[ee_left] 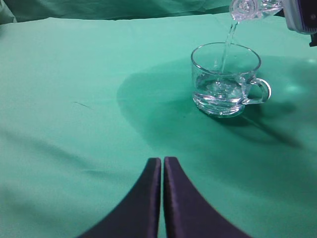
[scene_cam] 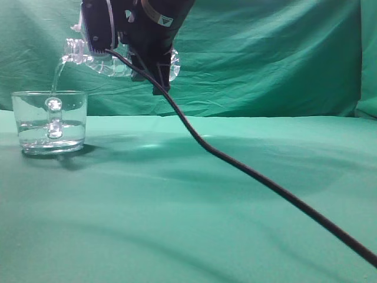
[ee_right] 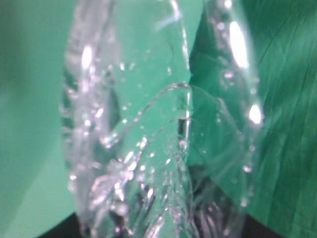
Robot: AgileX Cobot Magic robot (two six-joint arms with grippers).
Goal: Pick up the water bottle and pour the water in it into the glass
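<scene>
My right gripper (scene_cam: pixel 132 56) is shut on the water bottle (scene_cam: pixel 109 63) and holds it tipped almost level, neck to the left, above the glass (scene_cam: pixel 50 122). A thin stream of water (scene_cam: pixel 57 76) falls from the bottle's mouth into the glass, which stands on the green cloth and is partly filled. In the left wrist view the glass (ee_left: pixel 226 79) stands at the upper right with its handle to the right, and the bottle's neck (ee_left: pixel 246 9) pours into it. My left gripper (ee_left: pixel 162 161) is shut and empty, low over the cloth. The bottle (ee_right: pixel 148 129) fills the right wrist view.
A black cable (scene_cam: pixel 247 168) runs from the right arm down across the green cloth (scene_cam: pixel 188 224) to the lower right. A green cloth backdrop (scene_cam: pixel 265 53) hangs behind the table.
</scene>
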